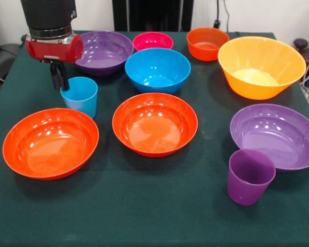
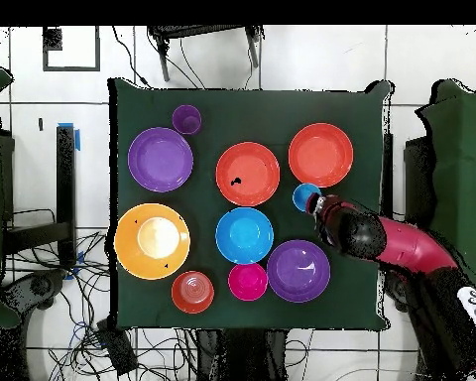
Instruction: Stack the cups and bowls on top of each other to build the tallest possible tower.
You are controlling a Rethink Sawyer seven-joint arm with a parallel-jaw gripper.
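Note:
My gripper (image 1: 59,82) (image 2: 314,201) hangs low at the left rim of the light blue cup (image 1: 81,96) (image 2: 304,196), which stands upright. The purple cup (image 1: 250,176) (image 2: 186,119) stands alone at the near right. The bowls sit apart, none nested: pink (image 1: 152,40), small orange (image 1: 207,43), blue (image 1: 157,69), two orange-red (image 1: 50,142) (image 1: 154,123), two wide purple (image 1: 104,51) (image 1: 275,135), and a deep yellow-orange one (image 1: 261,67). No tower is in view.
Everything rests on a dark green cloth over the table (image 1: 144,216) (image 2: 133,99). The wide purple bowl sits just behind my gripper, an orange-red bowl just in front of the light blue cup. Cables (image 2: 93,268) lie on the floor beside the table.

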